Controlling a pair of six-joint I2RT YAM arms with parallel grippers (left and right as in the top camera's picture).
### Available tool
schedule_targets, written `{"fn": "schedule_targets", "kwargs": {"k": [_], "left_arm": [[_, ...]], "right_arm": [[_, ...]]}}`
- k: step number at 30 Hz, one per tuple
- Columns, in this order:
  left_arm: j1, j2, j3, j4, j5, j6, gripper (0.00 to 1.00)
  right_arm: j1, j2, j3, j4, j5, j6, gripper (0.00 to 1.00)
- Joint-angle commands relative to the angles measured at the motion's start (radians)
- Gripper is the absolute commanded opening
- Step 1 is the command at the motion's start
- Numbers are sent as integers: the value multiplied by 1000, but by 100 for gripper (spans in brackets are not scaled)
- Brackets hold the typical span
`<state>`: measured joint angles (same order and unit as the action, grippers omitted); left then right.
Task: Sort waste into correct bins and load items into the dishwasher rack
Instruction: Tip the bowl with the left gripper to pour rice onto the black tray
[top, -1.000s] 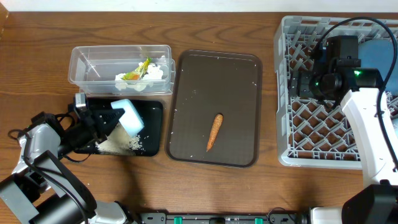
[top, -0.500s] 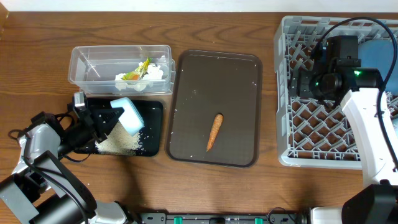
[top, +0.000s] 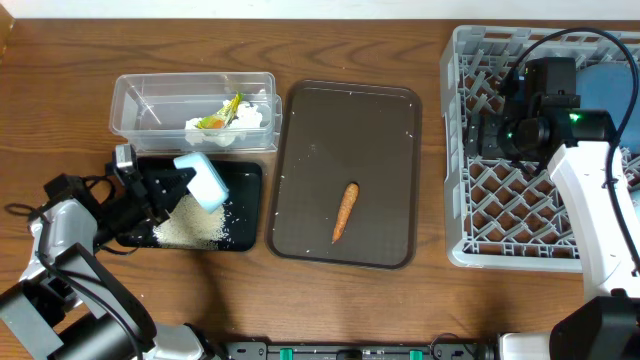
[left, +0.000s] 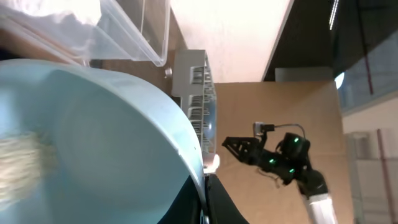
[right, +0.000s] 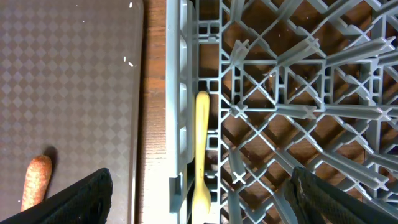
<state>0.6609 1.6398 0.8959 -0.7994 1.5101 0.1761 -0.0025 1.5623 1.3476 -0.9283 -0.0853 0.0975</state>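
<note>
My left gripper (top: 170, 190) is shut on the rim of a small light blue cup (top: 203, 180) and holds it tilted over the black tray (top: 245, 175), where white rice (top: 190, 230) lies. In the left wrist view the cup (left: 99, 130) fills the lower left of the frame, with the jaws (left: 204, 202) on its rim and some rice (left: 18, 165) inside. The clear tub (top: 140, 100) holds tissue and a wrapper (top: 228, 118). My right gripper (top: 480, 135) is open (right: 202, 208) over the grey rack (top: 520, 205), above a yellow spoon (right: 202, 124) lying in it. The bowl and pink cup are out of view.
A dark brown serving tray (top: 345, 130) lies in the middle with an orange carrot-like stick (top: 345, 210) on it; the stick also shows in the right wrist view (right: 34, 183). A blue plate (top: 612, 70) stands in the rack's far right.
My left gripper has barely moved the light blue cup over the black tray. The right arm has not moved.
</note>
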Motion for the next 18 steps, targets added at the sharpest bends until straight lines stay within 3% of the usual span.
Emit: {"fn": "schedule_targets", "kwargs": {"k": [1,4,6,7,9,12,14,15,16,18], "left_arm": [[3,-17,0,-6,63,-82,6],[4,-21,0,29,7,-41,6],[4,-14,0,51,-94,-146,6],[3,-13,0,49,-64,-174,6],[-7,-15,2,39,62,-99,6],[-10,-18,3,71,-6,-35,6],[-10,-15,3,79,-100,-141,6],[-10,-14,3,73,-65,-153,6],[-19,-15,3,72,31,-91,6],[-27,-15,4,83,58,-48,6]], "right_arm": [[16,-5,11,-3,9,-9,89],[16,-5,11,-3,9,-9,88],[16,-5,11,-3,9,-9,88],[16,-5,11,-3,9,-9,88],[16,-5,11,-6,9,-9,88],[16,-5,11,-6,9,-9,88],[17,-5,11,-3,9,-9,88],[17,-5,11,-4,9,-9,88],[17,-5,11,-6,9,-9,88],[17,-5,11,-6,10,-9,88]]}}
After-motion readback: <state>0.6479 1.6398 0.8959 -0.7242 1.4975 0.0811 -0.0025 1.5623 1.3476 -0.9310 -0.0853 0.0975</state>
